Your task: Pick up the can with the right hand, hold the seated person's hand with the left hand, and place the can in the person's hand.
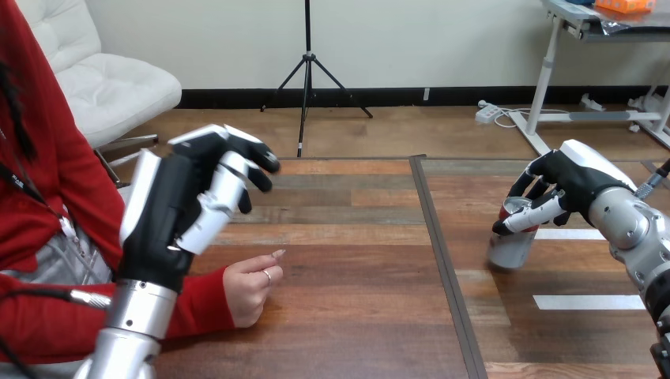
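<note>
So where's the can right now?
In the head view, the can is on the right of the table, just right of the dark seam, with the robot's right hand curled round its top.

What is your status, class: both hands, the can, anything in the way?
Left hand mostly closed, raised beside the person's hand, apart. Right hand curled round the can. Nothing lies between can and person's hand.

Bright even indoor light, soft faint shadows on the table (355,332)
</note>
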